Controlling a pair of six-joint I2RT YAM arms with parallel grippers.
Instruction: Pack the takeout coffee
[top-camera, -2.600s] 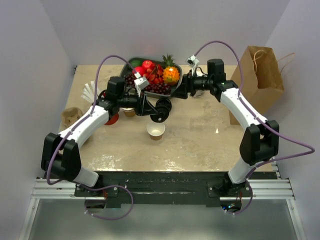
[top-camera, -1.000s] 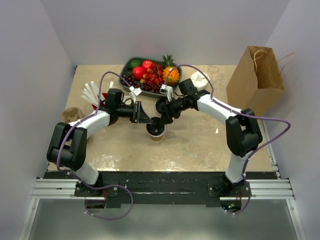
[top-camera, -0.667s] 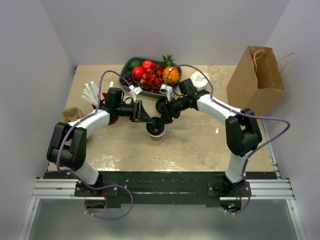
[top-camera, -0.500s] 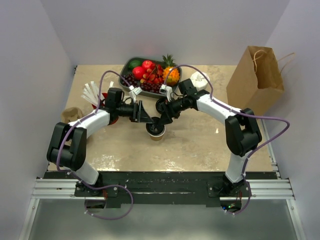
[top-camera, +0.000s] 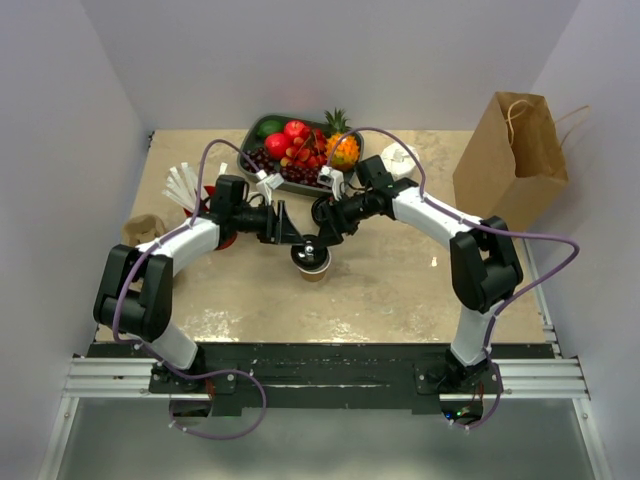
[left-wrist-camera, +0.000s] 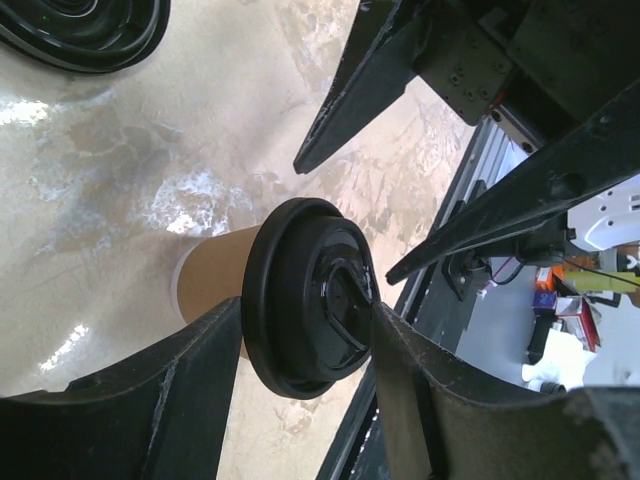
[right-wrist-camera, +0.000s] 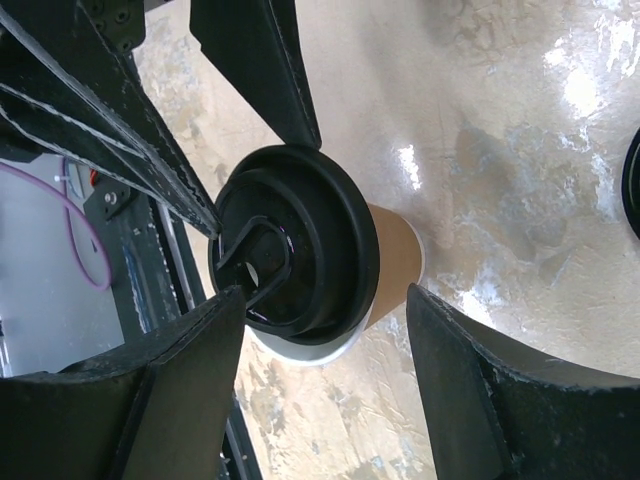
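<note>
The takeout coffee (top-camera: 312, 262) is a small brown paper cup standing mid-table with a black lid (left-wrist-camera: 310, 295) on it. In the right wrist view the lid (right-wrist-camera: 300, 245) sits slightly askew, and a strip of white rim shows below it. My left gripper (left-wrist-camera: 306, 307) is open, one finger on each side of the lid, close to its edge. My right gripper (right-wrist-camera: 325, 295) is open wider and straddles the same cup from the other side, with a clear gap at the brown wall (right-wrist-camera: 395, 255). Seen from above, the left gripper (top-camera: 298, 240) and right gripper (top-camera: 322, 238) meet over the cup.
A brown paper bag (top-camera: 515, 160) stands open at the right rear. A fruit tray (top-camera: 250, 138) is behind the arms. A red cup with white straws (top-camera: 182, 186) and another brown cup (top-camera: 140, 230) are at the left. A second black lid (left-wrist-camera: 85, 30) lies near the coffee.
The lid that my left gripper carried now sits on the cup, which stood open before. The left jaws have spread off the lid. The right gripper came in over the cup.
</note>
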